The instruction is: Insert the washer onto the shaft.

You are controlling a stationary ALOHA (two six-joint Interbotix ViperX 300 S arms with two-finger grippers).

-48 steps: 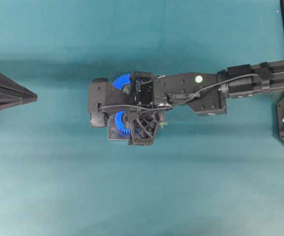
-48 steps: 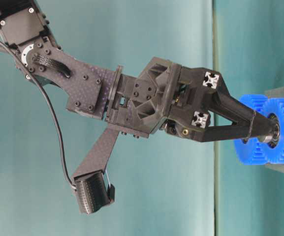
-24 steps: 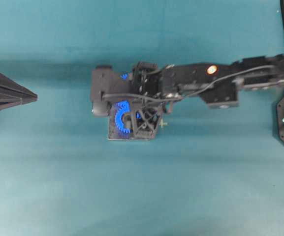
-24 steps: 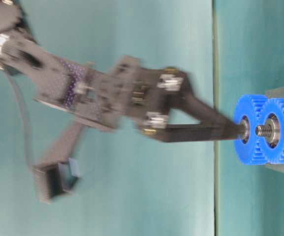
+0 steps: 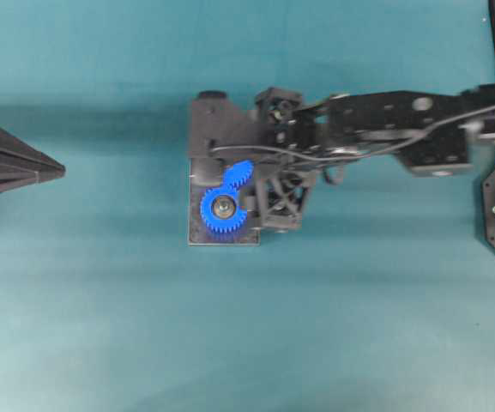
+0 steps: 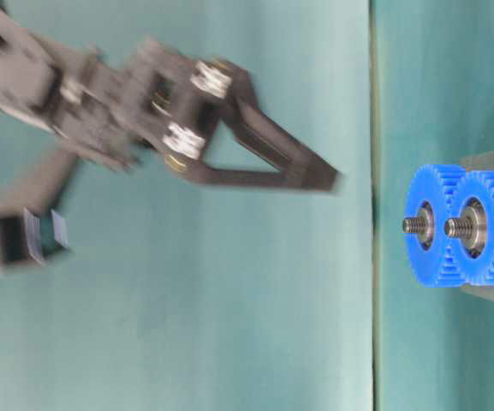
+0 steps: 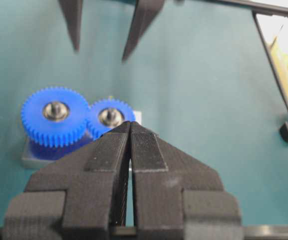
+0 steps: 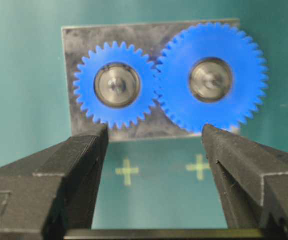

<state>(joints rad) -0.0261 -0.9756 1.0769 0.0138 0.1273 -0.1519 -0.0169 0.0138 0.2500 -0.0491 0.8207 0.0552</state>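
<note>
the right gripper (image 8: pixel 153 165) has its fingers spread wide with nothing between them. in the right wrist view it is above the grey base plate (image 8: pixel 74 40), apart from it, and in the table-level view the right gripper (image 6: pixel 328 180) is blurred and well clear of the gears. on the plate two blue gears are meshed: the small gear (image 8: pixel 116 85) and the large gear (image 8: pixel 209 80). each gear sits on a metal shaft (image 6: pixel 413 225) with a threaded end that sticks out. a metal ring lies around each shaft at the gear hub, but i cannot tell which one is the washer. two pale crosses (image 8: pixel 127 171) are marked on the teal table (image 5: pixel 101 300) just beside the plate. the left gripper (image 7: pixel 130 131) has its fingers pressed together, holding nothing, well apart from the gears.
</note>
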